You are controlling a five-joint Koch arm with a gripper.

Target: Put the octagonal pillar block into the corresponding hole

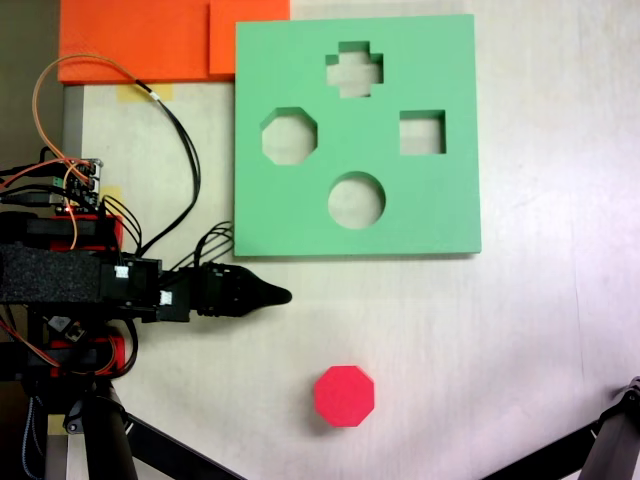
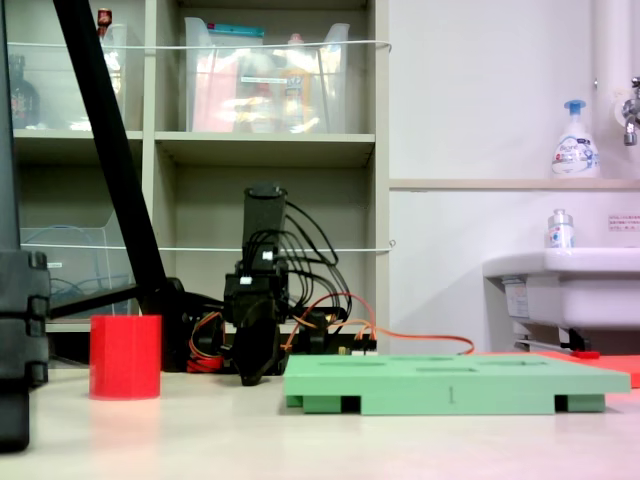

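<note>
Far left in the top-down fixed view: the black arm (image 1: 60,275), raised over the table (image 1: 520,330) and bent down toward it, with orange and black wires (image 1: 180,130) looping up behind. At the end of the arm, the gripper (image 1: 272,295), pointing right and coming to one dark tip, so open or closed cannot be told from here. Same in the low fixed view: gripper (image 2: 256,372) hanging down close to the table, jaws one behind the other, nothing seen between them. Holding nothing, then, most likely resting before a reach. Lower and to the right, the red octagonal pillar block (image 1: 344,396), standing alone on the bare table, well apart from the gripper; in the low fixed view, upright and left of the arm (image 2: 125,356). Not yet picked up. Above, the green foam board (image 1: 450,210) lying flat, raised a bit on small feet. On its left side, the eight-sided hole (image 1: 289,136), empty and waiting. Close by, a cross hole, a square hole and a round hole, all wrong for this block. Top left, orange foam sheets (image 1: 140,40) tucked out of the way.
</note>
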